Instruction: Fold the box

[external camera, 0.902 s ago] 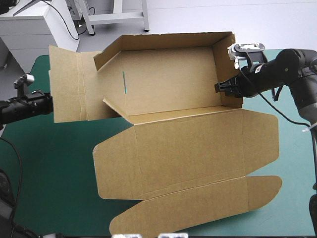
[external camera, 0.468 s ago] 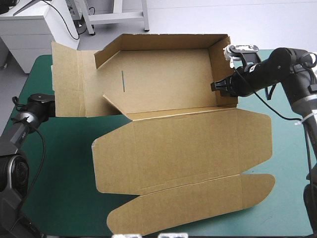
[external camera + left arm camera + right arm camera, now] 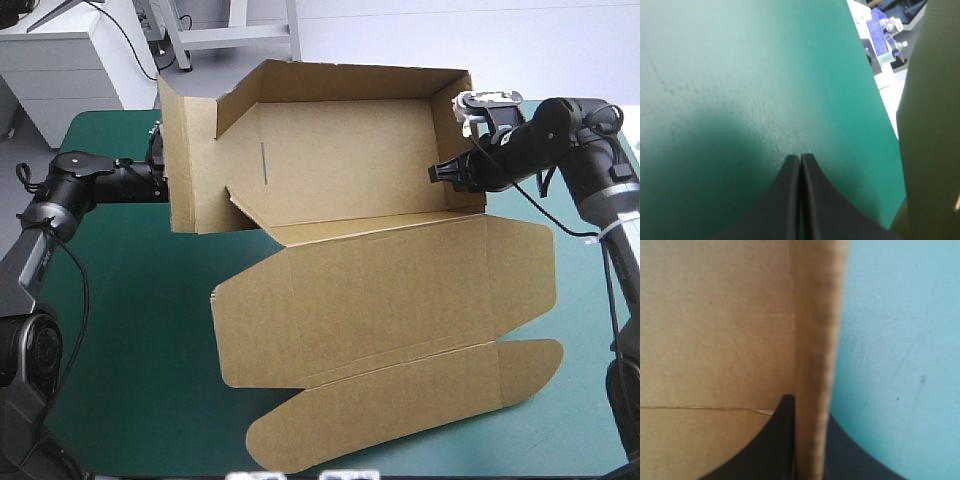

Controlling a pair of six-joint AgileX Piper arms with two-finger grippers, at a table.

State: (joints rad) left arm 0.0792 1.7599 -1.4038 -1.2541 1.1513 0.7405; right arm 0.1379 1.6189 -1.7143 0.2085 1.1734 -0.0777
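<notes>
The brown box stands at the table's far middle with its back and right walls raised. Its lid and tuck flap lie flat toward the front edge. My right gripper is shut on the box's right wall; in the right wrist view one black finger sits on each side of the wall's edge, so the right gripper pinches it. My left gripper is shut and presses against the outside of the upright left end flap. The left gripper points over the cover, with brown board beside it.
The teal-green cover shows bare at the left and front left of the box. The tuck flap's rounded corner reaches close to the table's front edge. A strip of cover lies to the right of the lid.
My left arm has swung in to the box's left end, and the left end flap has gone from leaning outward to standing more upright. The box shifted slightly right. The right gripper kept its hold.
</notes>
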